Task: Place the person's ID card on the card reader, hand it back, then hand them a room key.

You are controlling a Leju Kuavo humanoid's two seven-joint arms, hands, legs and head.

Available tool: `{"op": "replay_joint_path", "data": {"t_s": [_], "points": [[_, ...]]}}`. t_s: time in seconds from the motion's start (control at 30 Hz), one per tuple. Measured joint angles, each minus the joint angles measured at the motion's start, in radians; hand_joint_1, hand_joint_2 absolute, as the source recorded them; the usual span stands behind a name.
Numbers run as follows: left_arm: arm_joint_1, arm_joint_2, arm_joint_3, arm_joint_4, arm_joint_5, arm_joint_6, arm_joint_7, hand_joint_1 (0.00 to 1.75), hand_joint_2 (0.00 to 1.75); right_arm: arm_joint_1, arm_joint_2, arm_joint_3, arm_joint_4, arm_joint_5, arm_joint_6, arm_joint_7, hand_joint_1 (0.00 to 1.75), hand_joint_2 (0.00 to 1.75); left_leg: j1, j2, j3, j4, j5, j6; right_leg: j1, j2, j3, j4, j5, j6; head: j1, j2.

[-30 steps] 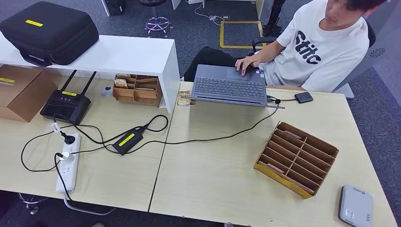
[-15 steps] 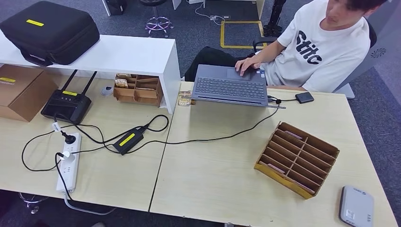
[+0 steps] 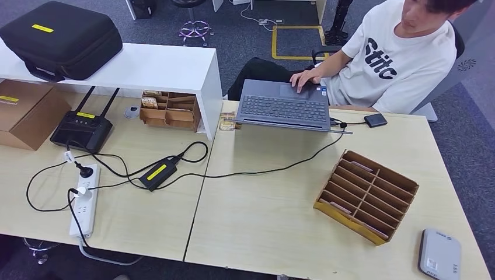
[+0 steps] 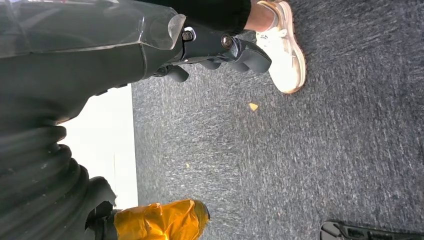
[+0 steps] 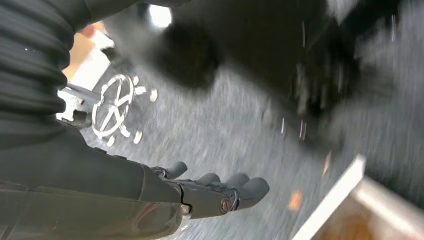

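Sitting behind the far edge of the table [image 3: 274,216], a person [image 3: 397,52] in a white T-shirt lettered "Stitc" rests one hand [image 3: 305,77] on the trackpad of a grey laptop [image 3: 284,106]. No other writing can be read. Yellow labels mark the black case [image 3: 61,38] on the white shelf [image 3: 152,67], the cardboard box [image 3: 26,111], the black router [image 3: 82,129] and the power brick [image 3: 156,173]. Cables run from a white power strip [image 3: 84,201] across the table to the laptop. A cardboard slotted rack [image 3: 366,195] stands near the right side with cards in some of its slots, and the grey card reader [image 3: 439,255] lies at the near right corner, nearer than the rack and to its right. A small black device [image 3: 375,120] lies beside the laptop. The ID card cannot be made out.

The left robot hand [image 4: 220,47] hangs over grey carpet, fingers loosely curled, holding nothing; a white shoe [image 4: 282,47] lies past it. The right robot hand [image 5: 215,192], in a blurred picture, holds nothing, its fingers extended side by side.
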Motion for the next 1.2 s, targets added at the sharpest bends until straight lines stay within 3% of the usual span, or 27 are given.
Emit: {"op": "replay_joint_path", "data": {"t_s": [0.07, 0.13, 0.37, 0.67, 0.93, 1.0, 1.07, 1.13, 1.2], "points": [[0.0, -0.002, 0.004, 0.0, 0.011, 0.005, 0.005, 0.0, 1.75, -0.005, 0.0, -0.003, -0.007, -0.025, -0.111, 0.009, 0.0, 1.75, 0.0, 0.0, 0.0, 0.0, 0.0, 0.0, 0.0, 0.0, 0.0, 0.0, 0.0, 0.0, 0.0, 0.0], [0.001, -0.004, 0.008, 0.0, 0.017, 0.009, 0.008, 0.0, 1.75, -0.012, -0.003, -0.011, -0.016, -0.049, -0.145, 0.016, 0.0, 1.75, 0.0, 0.0, 0.0, 0.0, 0.0, 0.0, 0.0, 0.0, 0.0, -0.001, 0.0, 0.0, 0.0, 0.0], [0.001, -0.007, 0.009, 0.0, -0.007, 0.008, 0.002, 0.0, 1.75, 0.003, -0.006, 0.005, -0.019, -0.026, 0.084, 0.004, 0.0, 1.75, 0.0, 0.0, 0.0, 0.0, 0.0, 0.0, 0.0, 0.0, 0.0, -0.001, 0.0, 0.0, 0.0, 0.0], [0.0, -0.036, 0.008, 0.0, -0.024, 0.043, -0.006, 0.0, 1.75, 0.019, -0.051, -0.013, -0.032, -0.11, -0.153, -0.02, 0.0, 1.75, -0.001, 0.0, 0.0, 0.0, 0.0, 0.001, 0.0, 0.0, 0.0, -0.002, 0.001, 0.001, 0.0, 0.0], [0.0, -0.06, 0.008, 0.0, -0.029, 0.052, -0.007, 0.0, 1.75, 0.027, -0.066, -0.051, -0.039, -0.129, -0.158, -0.027, 0.0, 1.75, 0.0, 0.0, 0.0, 0.001, 0.0, 0.001, 0.0, 0.0, 0.0, -0.002, 0.001, 0.001, 0.0, 0.0], [0.0, -0.062, 0.007, 0.0, -0.035, 0.051, -0.01, 0.0, 1.75, 0.028, -0.067, -0.054, -0.04, -0.128, -0.127, -0.028, 0.0, 0.87, 0.0, 0.0, 0.0, 0.001, 0.0, 0.001, 0.0, 0.0, 0.0, -0.002, 0.001, 0.001, 0.0, 0.0], [-0.001, -0.063, 0.0, 0.0, -0.053, 0.045, -0.016, 0.0, 1.75, 0.032, -0.072, -0.051, -0.036, -0.114, -0.015, -0.044, 0.0, 0.0, 0.0, 0.0, 0.0, 0.0, 0.0, 0.001, 0.0, 0.0, 0.0, -0.002, 0.001, 0.001, 0.0, 0.0], [-0.002, -0.064, -0.013, 0.0, -0.069, 0.038, -0.022, 0.0, 1.75, 0.042, -0.083, -0.038, -0.027, -0.094, 0.1, -0.072, 0.0, 0.0, 0.0, 0.0, 0.0, 0.0, 0.0, 0.001, 0.0, 0.0, 0.0, -0.002, 0.0, 0.001, 0.0, 0.0], [-0.003, -0.065, -0.022, 0.0, -0.071, 0.039, -0.022, 0.0, 1.75, 0.059, -0.091, -0.026, -0.018, -0.096, 0.078, -0.089, 0.0, 0.87, 0.0, 0.0, 0.0, 0.0, -0.001, 0.001, 0.0, 0.0, 0.0, -0.002, 0.0, 0.001, 0.0, 0.0]]}}
